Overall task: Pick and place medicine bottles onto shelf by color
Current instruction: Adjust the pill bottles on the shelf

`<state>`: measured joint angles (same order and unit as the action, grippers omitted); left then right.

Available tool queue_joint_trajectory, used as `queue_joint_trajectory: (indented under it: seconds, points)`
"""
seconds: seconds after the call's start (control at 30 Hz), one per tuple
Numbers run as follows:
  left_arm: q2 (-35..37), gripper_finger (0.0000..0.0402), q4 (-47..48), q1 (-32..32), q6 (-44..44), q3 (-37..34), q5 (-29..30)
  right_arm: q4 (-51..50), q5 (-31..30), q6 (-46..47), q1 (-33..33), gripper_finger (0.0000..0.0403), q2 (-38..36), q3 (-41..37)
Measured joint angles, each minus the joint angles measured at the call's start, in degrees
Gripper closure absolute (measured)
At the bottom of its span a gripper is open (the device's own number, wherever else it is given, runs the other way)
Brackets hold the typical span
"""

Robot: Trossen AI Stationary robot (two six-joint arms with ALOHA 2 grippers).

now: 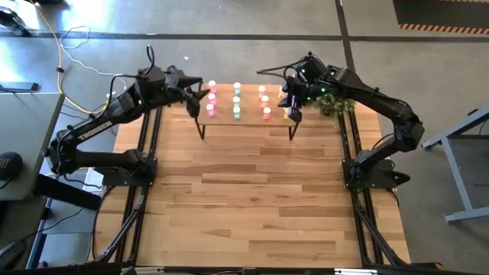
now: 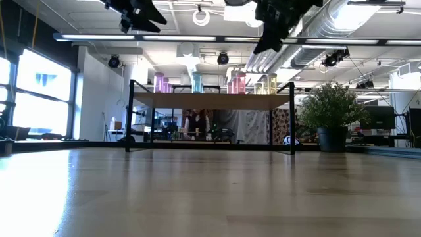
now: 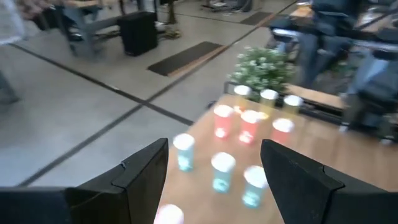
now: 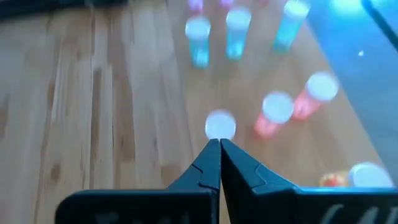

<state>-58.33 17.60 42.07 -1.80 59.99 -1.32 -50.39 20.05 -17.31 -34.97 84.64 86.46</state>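
Observation:
The shelf (image 1: 249, 122) (image 2: 210, 101) stands on thin black legs at the far middle of the table. Medicine bottles stand upright on it in colour groups: pink (image 1: 212, 99), green (image 1: 237, 101) (image 3: 222, 172), red-orange (image 1: 265, 103) (image 4: 273, 113) and yellow (image 1: 286, 114) (image 3: 268, 98). My left gripper (image 1: 200, 98) (image 3: 214, 149) hovers open at the shelf's left end, beside the pink bottles, with nothing between its fingers. My right gripper (image 1: 295, 114) (image 4: 219, 144) is shut and empty above the shelf's right end. In the low view it (image 2: 260, 49) hangs clear above the bottles.
A small potted plant (image 1: 336, 105) (image 2: 332, 108) stands just right of the shelf, under my right arm. The wood-plank tabletop (image 1: 252, 198) stretches bare from the shelf to the near edge. A person shows in the room behind the shelf (image 2: 196, 124).

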Motion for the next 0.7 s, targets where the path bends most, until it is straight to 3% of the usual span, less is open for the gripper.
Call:
queue_joint_trajectory:
  seconds: [0.23, 0.7]
  points:
    - [8.7, 0.0157, -2.53, -3.37, 2.23, -8.91, -3.55, 7.25, 0.01, 6.95, 0.52, 0.0403, 0.0, 2.16]
    - [29.96, 0.0157, -5.85, -11.45, 6.32, -28.55, -3.8, 14.3, 0.05, 18.19, 3.0, 0.0403, 0.0, 7.93]
